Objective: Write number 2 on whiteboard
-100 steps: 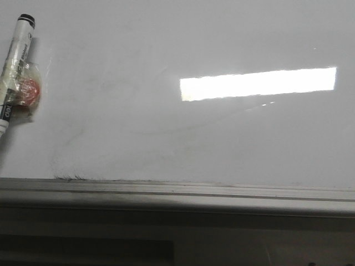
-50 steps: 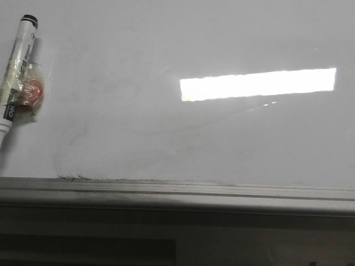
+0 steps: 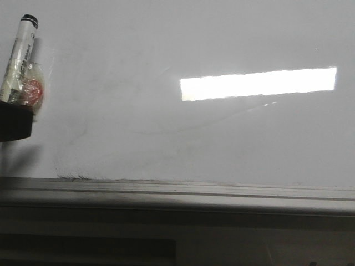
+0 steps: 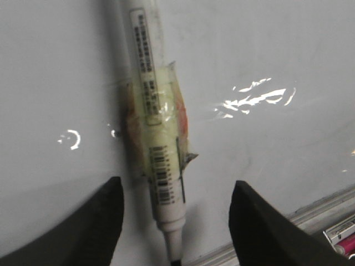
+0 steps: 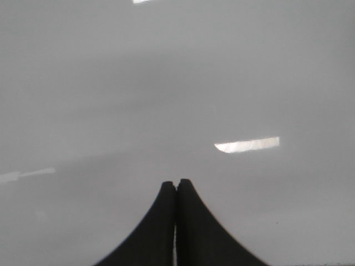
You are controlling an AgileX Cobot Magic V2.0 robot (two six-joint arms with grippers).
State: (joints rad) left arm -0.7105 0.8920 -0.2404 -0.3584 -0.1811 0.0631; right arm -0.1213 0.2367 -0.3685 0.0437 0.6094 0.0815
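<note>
The whiteboard [image 3: 199, 138] fills the front view, glossy white with faint grey smudges and no black number 2 on it. A white marker [image 3: 18, 58] wrapped in clear tape lies at its far left, black cap end pointing away. It also shows in the left wrist view [image 4: 155, 133]. My left gripper [image 4: 175, 208] is open, its fingers either side of the marker's tip end, not touching it. Its dark tip [image 3: 14, 123] enters the front view over the marker's lower end. My right gripper [image 5: 177, 185] is shut and empty over bare board.
A bright rectangular light reflection [image 3: 258, 84] lies on the board's right half. The grey metal bottom frame [image 3: 177, 194] runs along the near edge. A dark smear [image 3: 72, 177] sits just above the frame at left. Something pink and white [image 4: 345, 238] lies beyond the frame.
My left gripper has come into the front view at the far left and now covers the marker's lower end. The marker and board have barely shifted.
</note>
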